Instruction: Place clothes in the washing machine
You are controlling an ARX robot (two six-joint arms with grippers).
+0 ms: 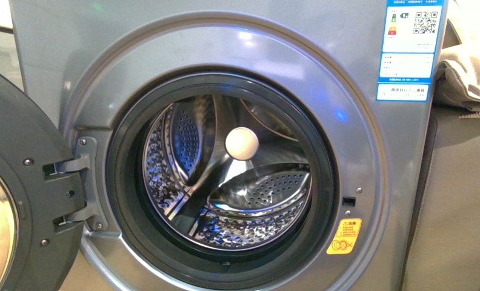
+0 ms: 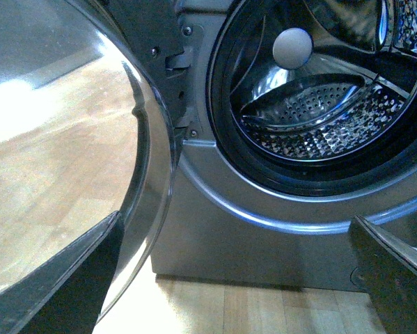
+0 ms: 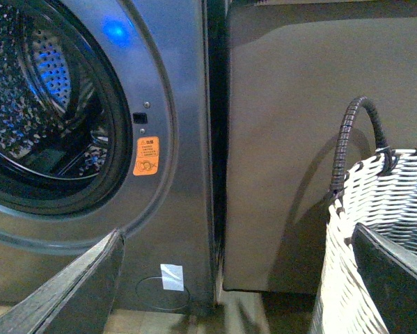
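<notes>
Front view has the silver-grey front-loader washing machine [image 1: 371, 182] gaping open, dark navy clothes in no cam (maybe inside that white woven basket [image 3: 389, 202]?), left gripper [image 2: 234, 229] and right gripper [image 3: 236, 236] both spread empty, and I'd guess soft, floppy, light: pinch a bunched fold.

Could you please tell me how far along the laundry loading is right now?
Done: the washing machine has its door swung open, but the drum is empty. In hand: nothing; the left gripper and right gripper are both open and hold nothing. Left: everything else. The clothes show in no view; a white woven basket stands near the right gripper, its contents hidden.
</notes>
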